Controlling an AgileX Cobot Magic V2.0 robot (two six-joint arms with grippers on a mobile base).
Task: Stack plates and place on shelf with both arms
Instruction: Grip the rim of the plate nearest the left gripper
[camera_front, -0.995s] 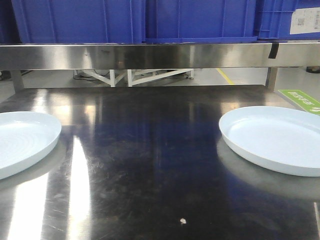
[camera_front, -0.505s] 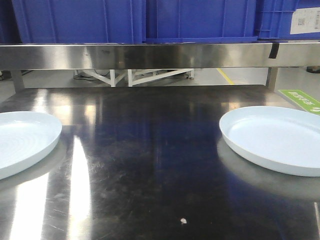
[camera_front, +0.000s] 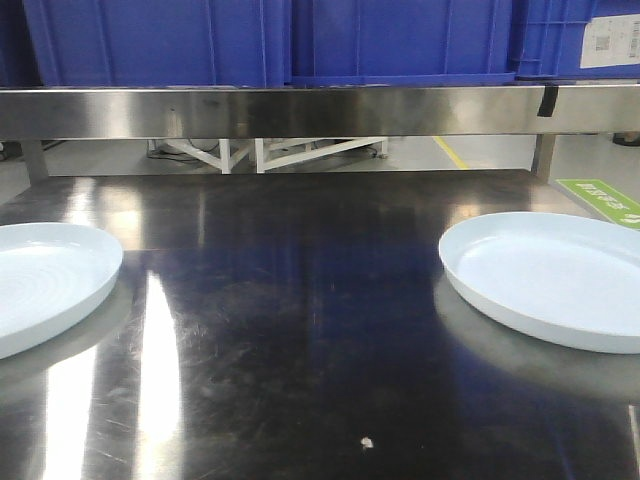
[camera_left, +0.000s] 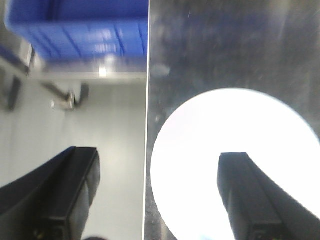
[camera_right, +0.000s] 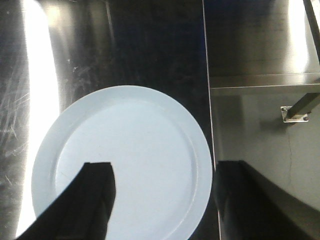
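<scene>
The scratched steel worktop (camera_front: 300, 330) showed a bright glare streak (camera_front: 160, 370) at lower left and a white speck (camera_front: 366, 441) near the bottom edge. The ridged plate (camera_front: 40, 280) lay flat at frame left, the smooth plate (camera_front: 550, 275) at frame right, well apart. A steel shelf (camera_front: 300, 110) crossed the top under blue crates (camera_front: 160, 40), pale floor (camera_front: 480, 150) visible beneath it. The left tool (camera_left: 160, 200) and right tool (camera_right: 167, 200) each gaped wide above a plate, one finger past the worktop's edge

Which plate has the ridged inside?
The left plate, cut off by the front view's left edge: faint concentric rings mark its inside. The right plate is smooth inside, with just a plain raised rim.
</scene>
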